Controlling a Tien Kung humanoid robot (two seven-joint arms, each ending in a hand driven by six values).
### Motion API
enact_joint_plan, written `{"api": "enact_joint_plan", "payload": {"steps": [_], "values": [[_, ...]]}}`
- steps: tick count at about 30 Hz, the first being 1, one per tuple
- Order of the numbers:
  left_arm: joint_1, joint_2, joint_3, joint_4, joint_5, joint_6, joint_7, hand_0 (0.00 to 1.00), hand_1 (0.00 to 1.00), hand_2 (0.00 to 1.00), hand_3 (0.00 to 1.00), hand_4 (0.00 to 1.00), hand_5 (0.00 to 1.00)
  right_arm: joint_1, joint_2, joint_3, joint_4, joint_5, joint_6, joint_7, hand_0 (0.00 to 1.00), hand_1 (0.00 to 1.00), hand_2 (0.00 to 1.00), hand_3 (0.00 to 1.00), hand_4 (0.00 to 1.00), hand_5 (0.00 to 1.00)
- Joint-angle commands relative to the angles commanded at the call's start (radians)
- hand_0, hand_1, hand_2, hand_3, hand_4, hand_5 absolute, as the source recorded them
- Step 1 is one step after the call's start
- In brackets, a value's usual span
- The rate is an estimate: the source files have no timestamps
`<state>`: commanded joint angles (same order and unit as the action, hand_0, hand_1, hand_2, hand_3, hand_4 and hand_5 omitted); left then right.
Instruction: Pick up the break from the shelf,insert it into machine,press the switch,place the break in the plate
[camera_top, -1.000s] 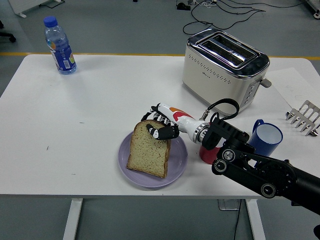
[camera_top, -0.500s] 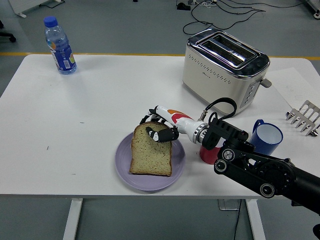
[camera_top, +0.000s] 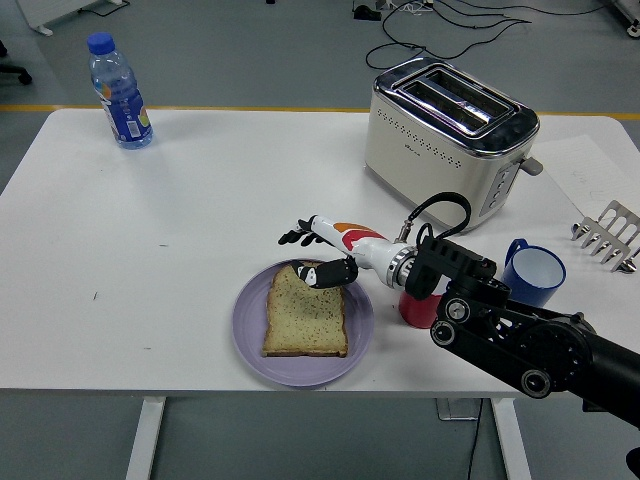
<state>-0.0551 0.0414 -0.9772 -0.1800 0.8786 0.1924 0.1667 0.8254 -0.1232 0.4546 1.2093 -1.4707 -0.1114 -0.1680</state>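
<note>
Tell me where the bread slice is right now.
In the head view the bread slice lies flat on the purple plate near the table's front edge, just left of the right hand and the red cup.

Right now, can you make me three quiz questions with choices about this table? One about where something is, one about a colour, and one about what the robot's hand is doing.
1. Where is the slice of bread?
A. In the toaster
B. Flat on the plate
C. Next to the bottle

2. What colour is the plate?
A. Purple
B. Green
C. Yellow

3. What is the right hand doing?
A. Squeezing the bottle
B. Pressing the toaster's switch
C. Fingers spread at the bread's top edge, holding nothing

Answers:
1 B, the bread lies flat on the plate, while the toaster has empty slots.
2 A, the plate's rim is pale purple.
3 C, the bottle stands far off at the table's back left.
</note>
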Motion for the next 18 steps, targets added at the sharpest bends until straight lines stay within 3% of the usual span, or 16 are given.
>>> {"api": "enact_joint_plan", "payload": {"steps": [6,11,18], "values": [[-0.003,0.001,0.0,0.0,-0.001,-0.001,0.0,0.651,0.632,0.626,0.578,0.324,0.907,0.0,-0.014,0.036,0.039,-0.012,-0.05,0.035,0.832,0.808,0.854,0.801,0.559,0.169],[-0.006,0.001,-0.001,0.0,-0.006,0.0,-0.002,0.651,0.632,0.626,0.578,0.325,0.91,-0.009,-0.05,0.104,0.143,-0.019,-0.081,0.083,0.838,0.808,0.854,0.81,0.571,0.181],[-0.006,0.0,-0.008,0.0,-0.005,0.001,-0.002,0.651,0.632,0.626,0.578,0.324,0.906,-0.021,-0.102,0.216,0.296,0.041,-0.087,0.149,0.836,0.801,0.847,0.808,0.574,0.186]]}}
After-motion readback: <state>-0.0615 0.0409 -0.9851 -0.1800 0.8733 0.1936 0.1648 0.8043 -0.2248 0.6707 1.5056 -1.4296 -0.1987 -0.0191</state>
